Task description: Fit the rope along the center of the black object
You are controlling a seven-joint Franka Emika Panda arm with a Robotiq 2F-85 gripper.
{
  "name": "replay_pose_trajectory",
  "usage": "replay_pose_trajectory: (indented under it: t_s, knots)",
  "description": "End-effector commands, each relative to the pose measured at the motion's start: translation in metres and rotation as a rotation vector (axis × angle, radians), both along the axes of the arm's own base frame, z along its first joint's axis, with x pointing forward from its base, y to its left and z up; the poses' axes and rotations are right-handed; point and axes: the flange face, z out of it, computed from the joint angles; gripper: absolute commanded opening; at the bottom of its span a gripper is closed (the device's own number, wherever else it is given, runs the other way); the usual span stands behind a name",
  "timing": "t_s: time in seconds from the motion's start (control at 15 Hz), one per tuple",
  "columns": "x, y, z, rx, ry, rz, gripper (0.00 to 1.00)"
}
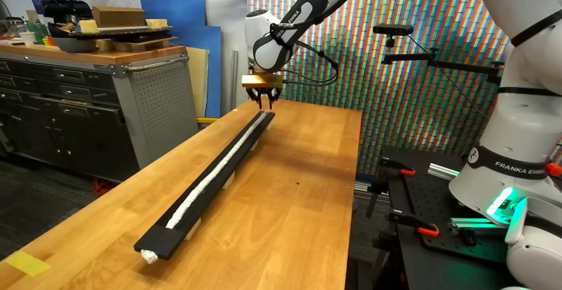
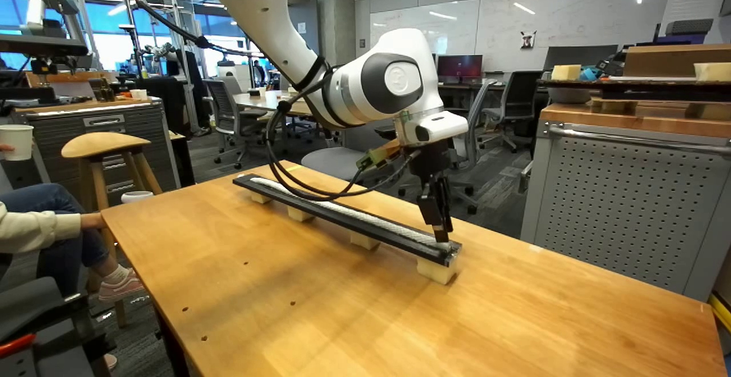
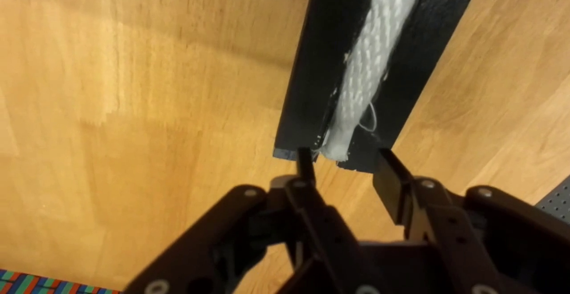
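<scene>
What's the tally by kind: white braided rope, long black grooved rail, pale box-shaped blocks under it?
White braided rope: 1
Long black grooved rail: 1
Pale box-shaped blocks, seen in both exterior views: 4
Total: 6

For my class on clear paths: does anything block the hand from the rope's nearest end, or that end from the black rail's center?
Nothing visible: the wrist view shows no object between the open hand and the rope's end, which lies over the black rail's center.
</scene>
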Motion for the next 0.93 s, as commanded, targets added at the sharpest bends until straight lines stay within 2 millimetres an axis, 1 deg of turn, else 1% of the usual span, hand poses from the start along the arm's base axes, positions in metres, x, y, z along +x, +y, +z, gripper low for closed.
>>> replay_pose_trajectory:
  t_s: [0.0,0.2,0.27,0.4,0.53,0.67,0.8,0.87]
  knots:
    - [0.005,-0.003,0.013,0.006,-0.009,0.013,0.74]
    - [0.005,0.011,0.033,-0.008,-0.030,0.054,0.96]
    - [0.005,0.018,0.041,-0.010,-0.037,0.072,0.99]
    - [0.007,0.036,0.062,-0.016,-0.056,0.117,1.00]
    - [0.007,0.060,0.084,-0.018,-0.064,0.179,1.00]
    - [0.006,0.088,0.104,-0.008,-0.063,0.249,1.00]
    - [0.004,0.120,0.119,0.002,-0.048,0.327,1.00]
    - [0.003,0.141,0.126,0.009,-0.039,0.370,1.00]
